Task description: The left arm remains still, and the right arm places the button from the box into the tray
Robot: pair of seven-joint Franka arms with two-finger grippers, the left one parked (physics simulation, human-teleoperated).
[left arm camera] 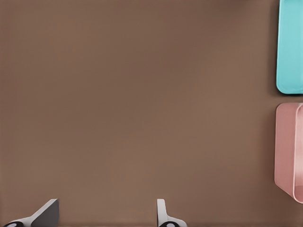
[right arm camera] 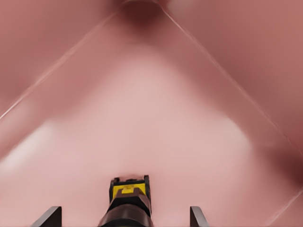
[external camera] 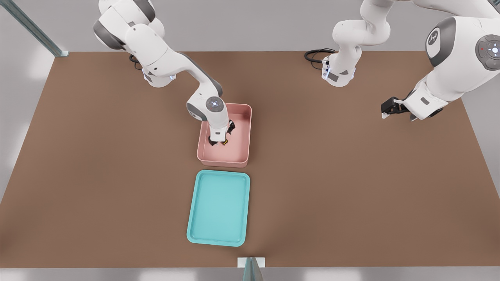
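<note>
A: Where was the button (right arm camera: 127, 198) found?

B: On the floor of the box (external camera: 242, 134), between the spread fingers of the gripper (external camera: 218, 141), ungripped.

A: Its handling?

B: Light, rigid and small was judged; the black body's sides were favoured over the slick yellow cap.

Even soft light, faint shadows

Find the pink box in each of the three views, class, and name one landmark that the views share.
Front view: the box is mid-table, above the tray, with the gripper lowered inside by the button.
Left wrist view: only one side of it shows, at the picture's right edge.
Right wrist view: its floor and walls fill the picture.
Shared landmark: the box's pink wall.
</note>
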